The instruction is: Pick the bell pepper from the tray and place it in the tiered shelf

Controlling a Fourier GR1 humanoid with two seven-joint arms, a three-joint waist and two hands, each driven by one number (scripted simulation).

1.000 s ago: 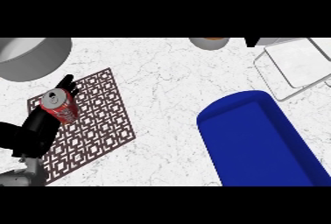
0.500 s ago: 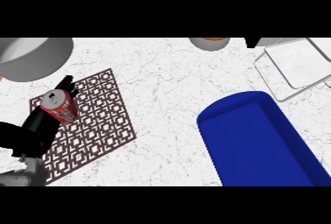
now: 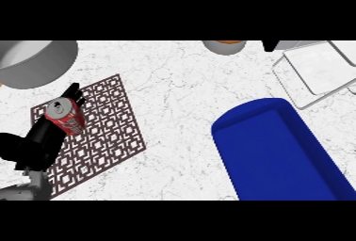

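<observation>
Nearest the lower edge at the left, a grey forearm comes in and ends in the black left hand (image 3: 43, 137), lying over a brown lattice mat (image 3: 104, 127) on the white marbled counter (image 3: 173, 94). The hand is at a red soda can (image 3: 64, 116) standing upright on the mat's upper left part — fingertips (image 3: 71, 92) show just past the can's silver top, and the palm sits under and beside the can. The fingers look fairly straight, alongside the can; whether they actually curl round it, I cannot tell.

Right of centre sits the blue tray (image 3: 278, 150), a long rounded-corner tray running diagonally from mid-frame down to the lower right edge. Its inside shows only blue. The bell pepper shows nowhere in this view, on the tray or otherwise, so where it is cannot be told. The right hand is not in the frame.

Farther back at the upper right, the tiered shelf (image 3: 316, 70) — white wire frame with pale panels, partly cut by the right edge. At the top edge near the middle, part of a round orange-and-grey object (image 3: 224, 45), too cropped to name. At the upper left, a large grey bowl (image 3: 35, 61), cut by the frame.
</observation>
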